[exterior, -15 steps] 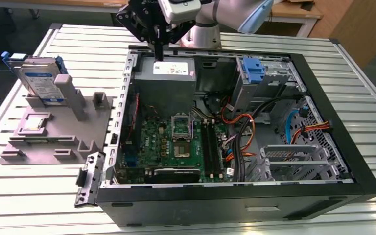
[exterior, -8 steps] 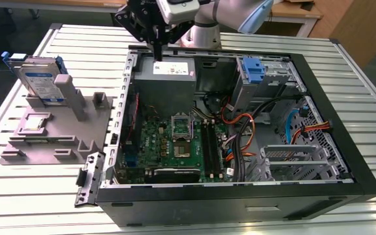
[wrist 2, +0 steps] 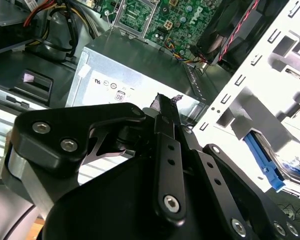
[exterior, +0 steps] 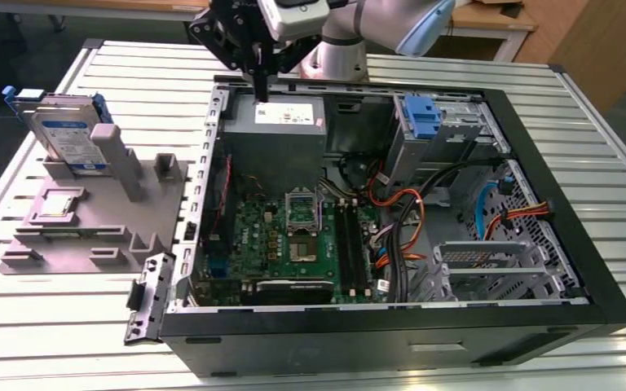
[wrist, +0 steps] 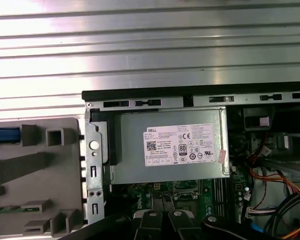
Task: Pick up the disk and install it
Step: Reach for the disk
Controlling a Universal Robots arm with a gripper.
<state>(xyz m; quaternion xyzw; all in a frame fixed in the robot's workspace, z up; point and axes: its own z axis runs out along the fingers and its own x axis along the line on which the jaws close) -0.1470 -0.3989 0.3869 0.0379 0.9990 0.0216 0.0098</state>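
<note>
On the slatted table (exterior: 585, 130), a grey holder (exterior: 120, 167) partly hides the disk (exterior: 66, 134).

A robotics lab or workshop: an opened computer case (exterior: 400, 330) sits on a slatted metal bench (exterior: 606, 163).

Your exterior view looks down from well off, taking in the whole computer case (exterior: 400, 342) and worktop (exterior: 63, 326) around the fingers (exterior: 261, 81). Both wrist views ride close behind the fingers and share the power-supply box (wrist: 170, 145) (wrist 2: 120, 80) just beyond them.

One disk (exterior: 65, 138); one computer case (exterior: 378, 338); one power supply (exterior: 280, 116); one stand (exterior: 101, 236)
</note>
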